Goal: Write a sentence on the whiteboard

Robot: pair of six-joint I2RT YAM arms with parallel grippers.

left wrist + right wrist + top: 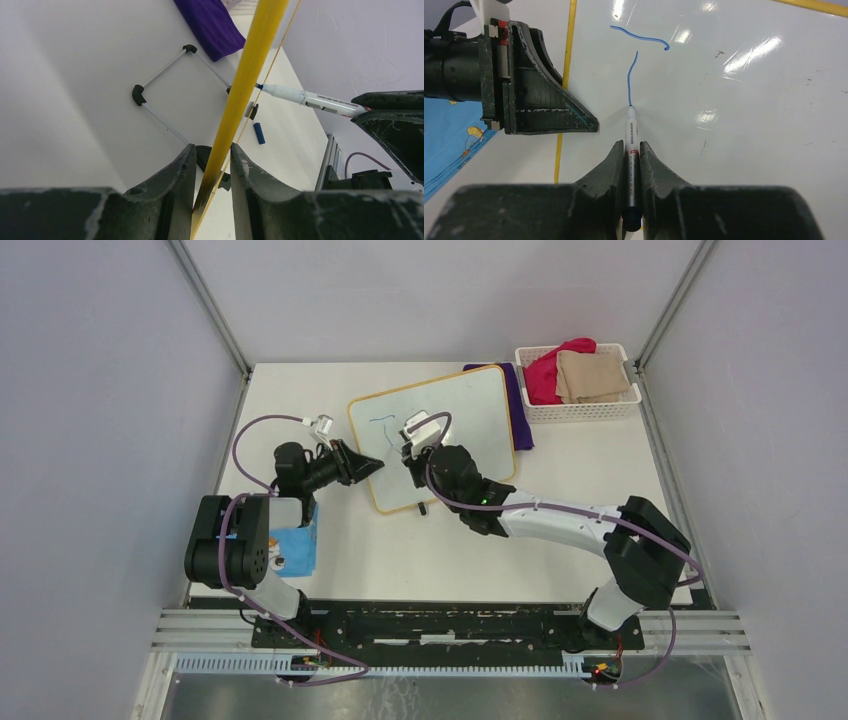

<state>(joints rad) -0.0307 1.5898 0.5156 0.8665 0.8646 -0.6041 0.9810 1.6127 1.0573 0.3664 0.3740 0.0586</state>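
Note:
The whiteboard (470, 410) lies slanted at the table's back centre, and its white face (734, 125) fills the right wrist view. My left gripper (375, 467) is shut on the board's near-left edge. The yellow frame (245, 80) runs between its fingers (212, 150). My right gripper (629, 145) is shut on a white marker (630, 135). The marker's tip touches the board at the bottom of a blue stroke (629, 80). Of the sentence only a curved bar and this downstroke (383, 423) show. The marker (310, 97) also shows in the left wrist view.
A white basket (585, 412) with red and tan cloths stands at the back right. A purple cloth (520, 410) lies under the board's far side. A blue booklet (295, 550) lies by my left arm. A blue marker cap (259, 133) rests on the table.

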